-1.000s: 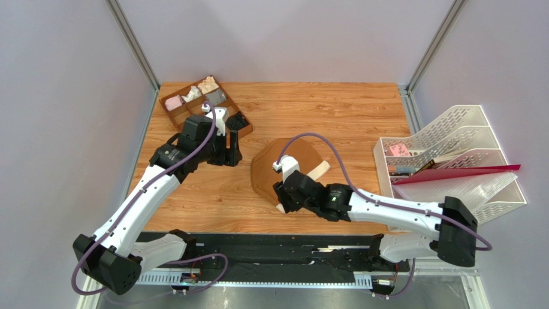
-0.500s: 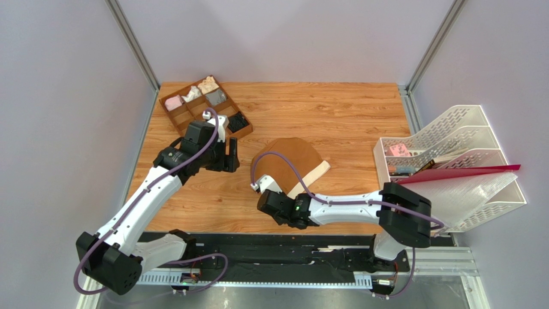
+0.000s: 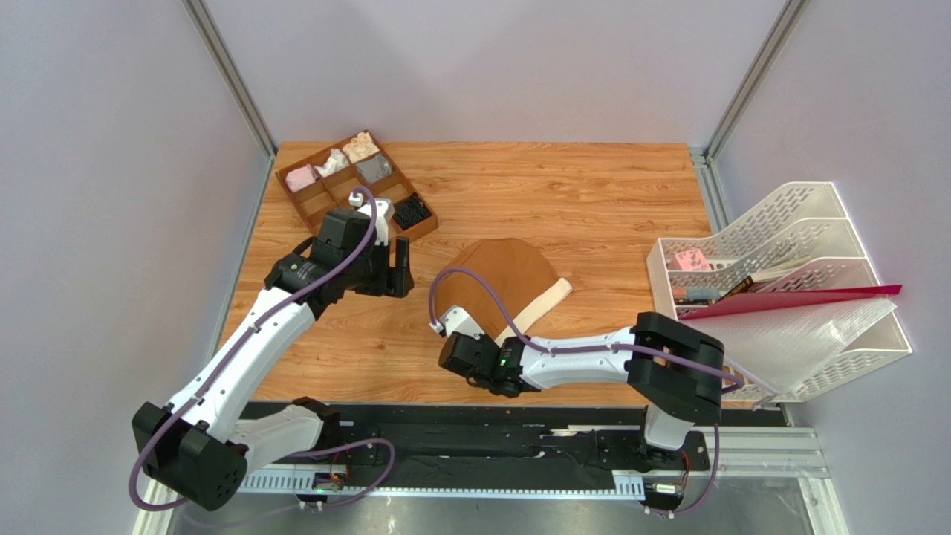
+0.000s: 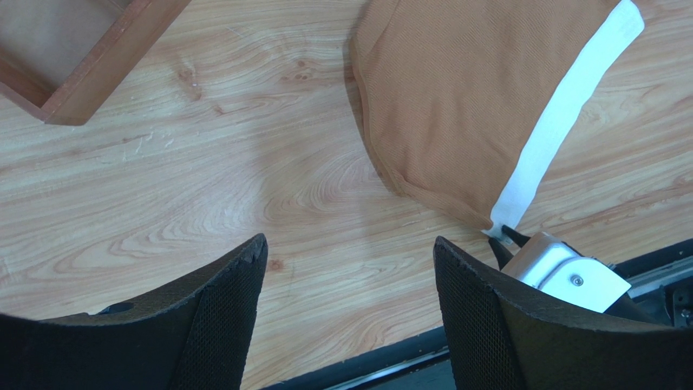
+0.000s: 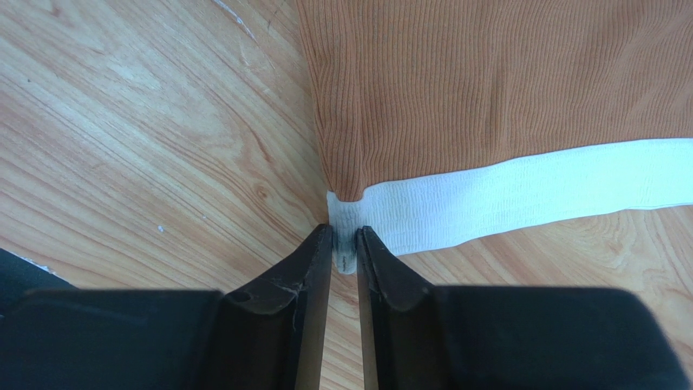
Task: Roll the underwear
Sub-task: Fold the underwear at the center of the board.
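The brown underwear (image 3: 497, 284) lies flat mid-table, its cream-white band (image 3: 543, 304) along the right edge. It also shows in the left wrist view (image 4: 472, 97) and the right wrist view (image 5: 504, 81). My right gripper (image 5: 345, 244) is closing on the near corner of the white band (image 5: 520, 195), low at the table; from above it (image 3: 482, 354) sits at the garment's near tip. My left gripper (image 4: 350, 268) is open and empty above bare wood, left of the garment; from above it (image 3: 393, 273) is near the brown tray.
A brown divided tray (image 3: 355, 187) with small fabric bundles stands at the back left; its corner (image 4: 81, 65) shows in the left wrist view. A white file rack (image 3: 781, 279) with papers stands at the right. The table's near edge (image 4: 390, 366) is close.
My right gripper pulled back toward the near edge to the band's corner and the garment now lies spread flatter. My left gripper shifted slightly toward the front and has held still since.
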{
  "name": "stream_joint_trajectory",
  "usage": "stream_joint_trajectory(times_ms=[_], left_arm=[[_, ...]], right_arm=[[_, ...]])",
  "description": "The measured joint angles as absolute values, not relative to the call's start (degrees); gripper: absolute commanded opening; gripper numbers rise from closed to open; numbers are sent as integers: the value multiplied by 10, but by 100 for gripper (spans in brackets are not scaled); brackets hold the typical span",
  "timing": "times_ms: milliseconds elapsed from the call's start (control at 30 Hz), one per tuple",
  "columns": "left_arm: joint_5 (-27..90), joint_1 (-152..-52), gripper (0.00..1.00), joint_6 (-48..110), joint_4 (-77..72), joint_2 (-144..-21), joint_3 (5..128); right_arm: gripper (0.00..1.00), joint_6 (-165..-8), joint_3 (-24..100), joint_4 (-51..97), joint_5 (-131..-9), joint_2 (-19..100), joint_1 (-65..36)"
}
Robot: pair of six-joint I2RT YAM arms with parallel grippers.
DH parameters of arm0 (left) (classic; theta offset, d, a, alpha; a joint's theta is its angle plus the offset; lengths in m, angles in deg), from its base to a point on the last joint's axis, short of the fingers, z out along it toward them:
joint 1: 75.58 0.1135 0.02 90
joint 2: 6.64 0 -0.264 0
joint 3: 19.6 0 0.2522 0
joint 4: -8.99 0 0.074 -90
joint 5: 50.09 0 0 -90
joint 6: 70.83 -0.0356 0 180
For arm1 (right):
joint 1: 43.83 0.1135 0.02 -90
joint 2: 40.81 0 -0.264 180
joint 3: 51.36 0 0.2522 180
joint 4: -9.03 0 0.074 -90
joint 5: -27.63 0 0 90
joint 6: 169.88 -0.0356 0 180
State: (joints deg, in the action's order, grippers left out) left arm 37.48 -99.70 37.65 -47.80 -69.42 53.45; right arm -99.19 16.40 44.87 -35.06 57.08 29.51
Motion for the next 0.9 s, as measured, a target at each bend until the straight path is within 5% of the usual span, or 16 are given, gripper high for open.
stream_joint_trajectory(times_ms=[167,267,900], left_arm=[[374,-995,80,377,-478,-694,535],[374,-995,80,377,-478,-694,535],[441,-992,79,375,-483,-650,535]], right_arm=[[16,-988,173,443,-348,583,295],[0,-984,177,440,-348,587,295],[0,-1020,219,469,-454,553,297]])
